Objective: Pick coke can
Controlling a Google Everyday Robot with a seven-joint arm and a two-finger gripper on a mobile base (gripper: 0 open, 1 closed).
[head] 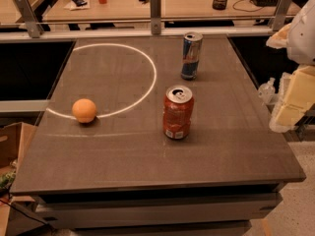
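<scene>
The coke can (pixel 177 112) is red-orange with a silver top and pull tab. It stands upright near the middle of the dark table (pixel 123 156). My gripper (pixel 291 100) hangs at the right edge of the view, past the table's right side, well to the right of the can and not touching it. The white arm shell (pixel 304 31) shows above it.
A taller blue-and-silver can (pixel 191 55) stands upright behind the coke can. An orange fruit (pixel 84 110) sits at the left on a white circle line. A glass rail (pixel 155 14) runs along the table's back edge. A cardboard box (pixel 12 146) stands on the floor at the left.
</scene>
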